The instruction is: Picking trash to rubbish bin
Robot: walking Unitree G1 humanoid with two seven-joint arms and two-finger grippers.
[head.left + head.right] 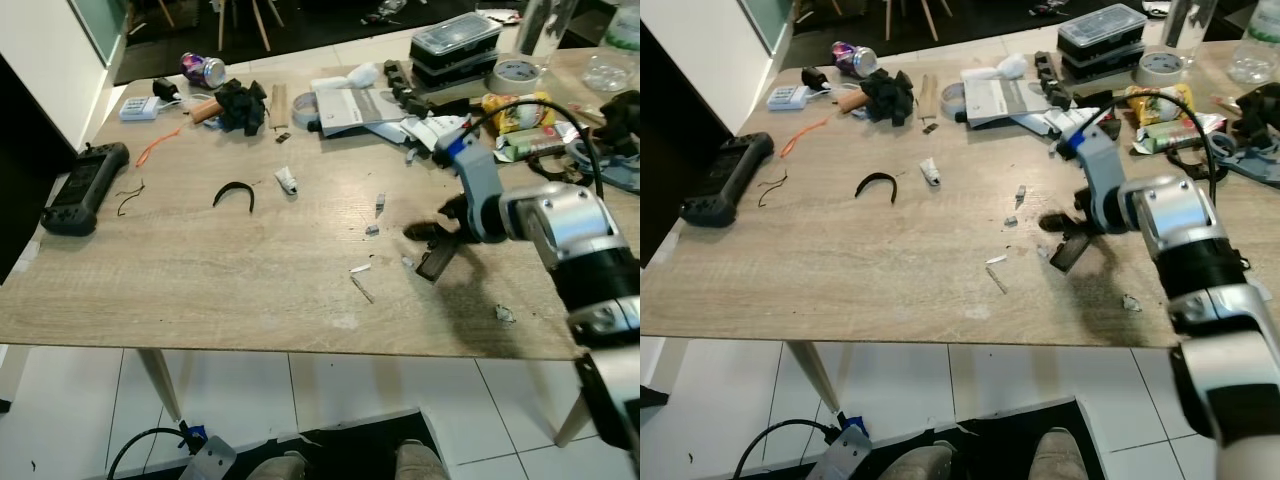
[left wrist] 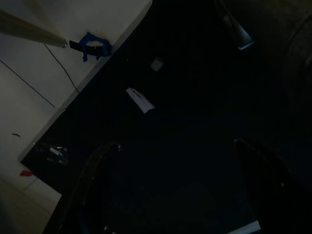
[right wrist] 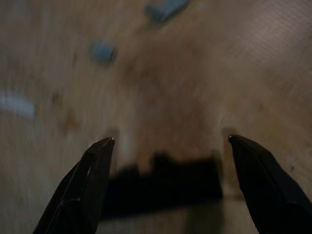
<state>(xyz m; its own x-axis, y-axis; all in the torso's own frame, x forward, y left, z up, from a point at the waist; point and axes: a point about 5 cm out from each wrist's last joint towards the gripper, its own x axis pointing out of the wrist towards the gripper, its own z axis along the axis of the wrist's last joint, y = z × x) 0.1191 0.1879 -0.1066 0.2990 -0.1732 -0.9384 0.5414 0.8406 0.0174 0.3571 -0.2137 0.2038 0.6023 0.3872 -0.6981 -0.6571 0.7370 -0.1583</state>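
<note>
The right pincer (image 3: 165, 146) hangs low over the wooden worktop (image 1: 200, 290), fingers spread wide and grasping nothing. Small pale scraps (image 1: 360, 268) of trash lie on the worktop just beside it. The left pincer (image 2: 170, 151) hangs open in shade.

— Can you read any words or numbers on the things on the surface (image 1: 200, 290)?

— No. The papers (image 1: 352, 108) and the can (image 1: 203, 70) in the upper part carry print, but it is too small and blurred.
</note>
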